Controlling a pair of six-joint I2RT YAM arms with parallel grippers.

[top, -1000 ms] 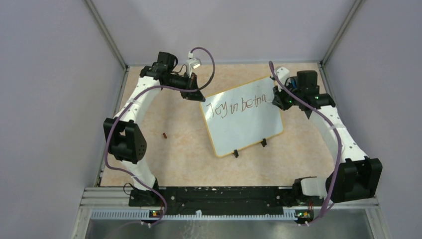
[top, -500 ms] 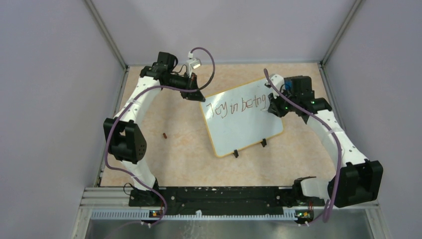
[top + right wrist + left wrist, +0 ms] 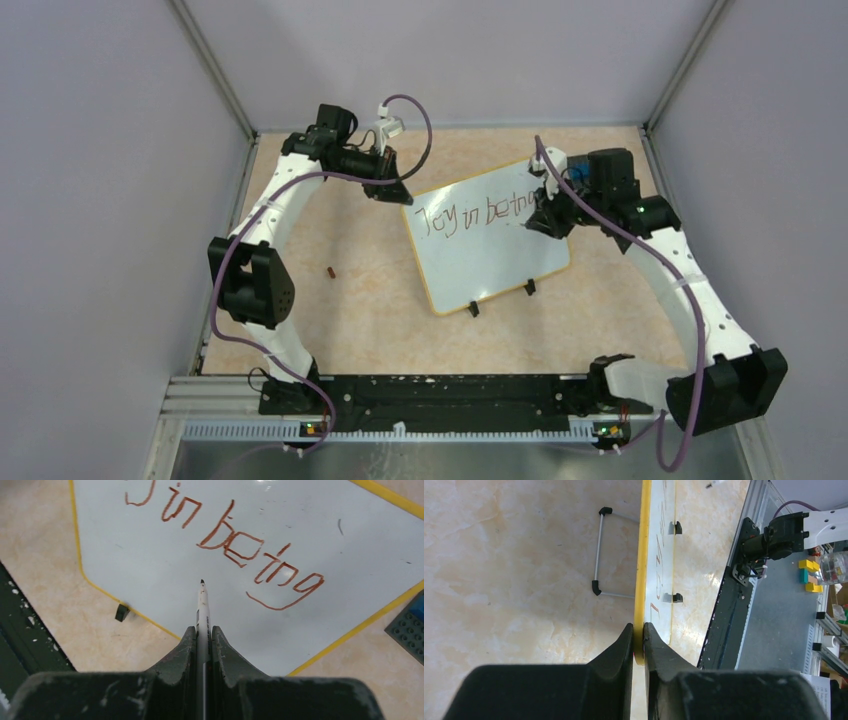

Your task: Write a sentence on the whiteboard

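Observation:
The whiteboard (image 3: 490, 250) lies tilted mid-table, white with a yellow rim and two black clip feet. It bears the reddish-brown words "Joy in being" (image 3: 478, 212) in one line, also in the right wrist view (image 3: 240, 550). My left gripper (image 3: 400, 192) is shut on the board's far-left corner; the left wrist view shows its jaws clamped on the yellow rim (image 3: 642, 580). My right gripper (image 3: 545, 218) is shut on a white marker (image 3: 202, 615); its dark tip hangs over bare board below the word "being". I cannot tell if the tip touches.
A small dark red cap (image 3: 330, 271) lies on the table left of the board. A dark blue studded plate (image 3: 409, 630) sits just past the board's right edge. A wire stand (image 3: 600, 555) shows behind the board. Purple walls enclose the table.
The "g" of "being" has been finished. My right gripper has moved left and nearer, from the board's right edge to over the board below the written line. The left arm has not moved.

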